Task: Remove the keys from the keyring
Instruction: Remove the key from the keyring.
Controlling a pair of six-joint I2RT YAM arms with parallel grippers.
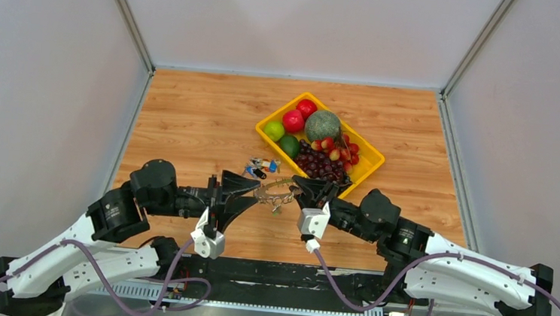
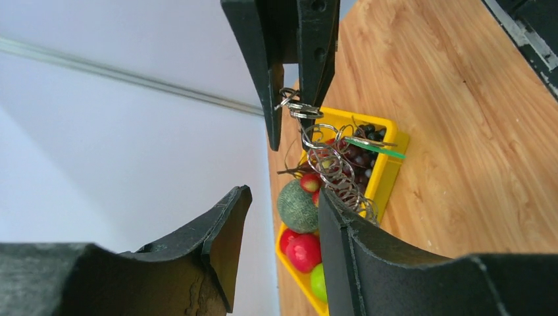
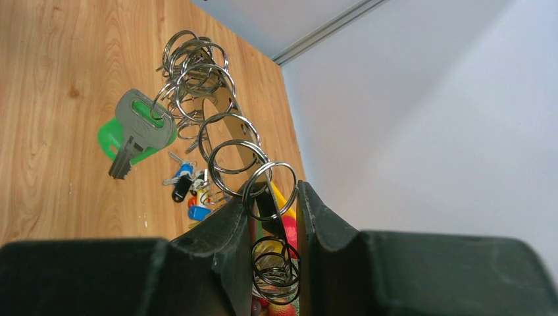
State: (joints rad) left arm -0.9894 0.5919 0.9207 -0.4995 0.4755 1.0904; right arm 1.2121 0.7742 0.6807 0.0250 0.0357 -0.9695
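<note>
Hanging in the air between two claws is one keyring (image 3: 194, 66), a chain of silver loops with one green key (image 3: 138, 128). The right claw (image 3: 273, 197) pinches it tight. The left claw (image 2: 283, 194) gapes partway, holding nothing.

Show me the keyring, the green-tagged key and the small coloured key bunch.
keyring (image 3: 237, 141): right wrist view, a steel loop midway along the chain.
green-tagged key (image 3: 139, 123): right wrist view, its grey head.
coloured key bunch (image 3: 181, 191): right wrist view, the black key head.
</note>
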